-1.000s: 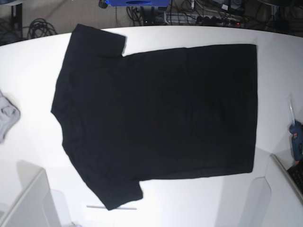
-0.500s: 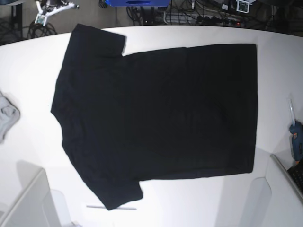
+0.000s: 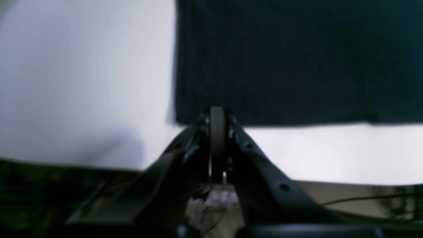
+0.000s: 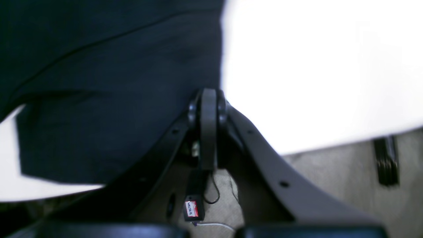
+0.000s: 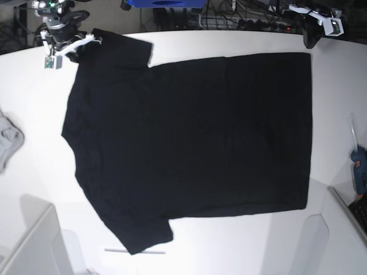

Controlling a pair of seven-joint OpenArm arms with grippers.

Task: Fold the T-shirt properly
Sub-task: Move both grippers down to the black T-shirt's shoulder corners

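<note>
The T-shirt [image 5: 189,149] lies flat, plain black side up, across the white table [image 5: 34,103], collar end toward the base view's left and hem toward its right. A small grey cloth [image 5: 8,140] sits at the table's left edge, a blue tool [image 5: 360,172] at its right. Farther back, the right gripper [image 5: 77,46] hangs over the far sleeve, its jaws pressed together on nothing. The left gripper [image 5: 312,37] hovers by the far hem corner, likewise closed and empty.

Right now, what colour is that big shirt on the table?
Plain black; the T-shirt shows best in the base view.
</note>
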